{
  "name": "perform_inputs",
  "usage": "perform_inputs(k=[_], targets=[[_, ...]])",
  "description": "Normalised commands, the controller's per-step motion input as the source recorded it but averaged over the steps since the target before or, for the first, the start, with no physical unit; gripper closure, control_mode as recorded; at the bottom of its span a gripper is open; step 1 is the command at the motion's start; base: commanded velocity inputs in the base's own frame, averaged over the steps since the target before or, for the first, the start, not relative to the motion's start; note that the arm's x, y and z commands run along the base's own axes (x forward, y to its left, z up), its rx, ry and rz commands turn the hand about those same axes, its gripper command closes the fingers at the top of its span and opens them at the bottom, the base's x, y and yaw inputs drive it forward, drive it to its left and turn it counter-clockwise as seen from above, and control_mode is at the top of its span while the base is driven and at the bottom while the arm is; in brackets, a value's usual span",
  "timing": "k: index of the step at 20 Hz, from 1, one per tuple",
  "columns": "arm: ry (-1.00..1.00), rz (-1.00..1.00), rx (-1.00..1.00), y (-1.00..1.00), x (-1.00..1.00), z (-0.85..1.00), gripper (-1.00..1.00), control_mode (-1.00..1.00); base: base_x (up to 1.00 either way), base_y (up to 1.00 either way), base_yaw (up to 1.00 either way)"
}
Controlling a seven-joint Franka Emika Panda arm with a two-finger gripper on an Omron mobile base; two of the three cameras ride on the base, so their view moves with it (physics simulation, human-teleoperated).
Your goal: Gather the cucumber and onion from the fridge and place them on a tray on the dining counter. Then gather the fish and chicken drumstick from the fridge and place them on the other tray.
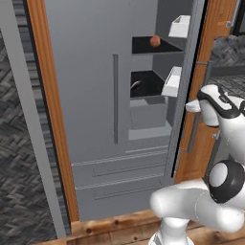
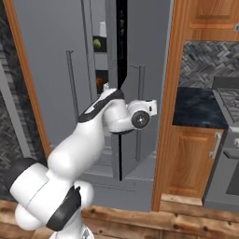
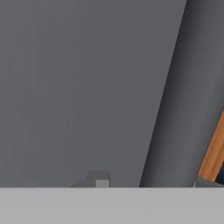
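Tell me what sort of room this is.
A home kitchen, rendered: a tall grey fridge with its right door ajar and an onion on a shelf, wooden cupboards under a dark counter, and a stove.

The tall grey fridge [image 1: 95,95] with long bar handles stands between wooden side panels, its right door swung open. Inside the fridge, the small reddish-orange round onion [image 1: 155,41] sits on the upper black shelf [image 1: 143,46]; a second black shelf lies below it. White door bins [image 1: 180,26] hang on the open door, right of the onion. Two wide drawers run across the fridge's bottom. Right of the fridge, a black marbled tabletop [image 2: 198,108] sits on wooden cupboards.
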Motion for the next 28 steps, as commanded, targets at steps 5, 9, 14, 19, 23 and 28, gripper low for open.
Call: perform_inputs(k=[5, 9, 14, 19, 23, 28], targets=[[-0.11, 0.00, -0.01, 0.03, -1.00, 0.56, -1.00, -1.00, 0.00, 0.00, 0.00], [-0.23, 0.00, -0.03, 0.16, -1.00, 0.47, -1.00, -1.00, 0.00, 0.00, 0.00], [-0.26, 0.00, -0.05, 0.48, -1.00, 0.52, -1.00, -1.00, 0.00, 0.00, 0.00], [-0.28, -0.01, -0.05, 0.18, -0.84, 0.39, -1.00, -1.00, 0.00, 0.00, 0.00], [-0.04, -0.01, 0.00, -0.04, -0.10, -0.10, -1.00, -1.00, 0.00, 0.00, 0.00], [0.06, 0.00, 0.00, -0.53, 0.11, -0.02, -1.00, -1.00, 0.00, 0.00, 0.00]])
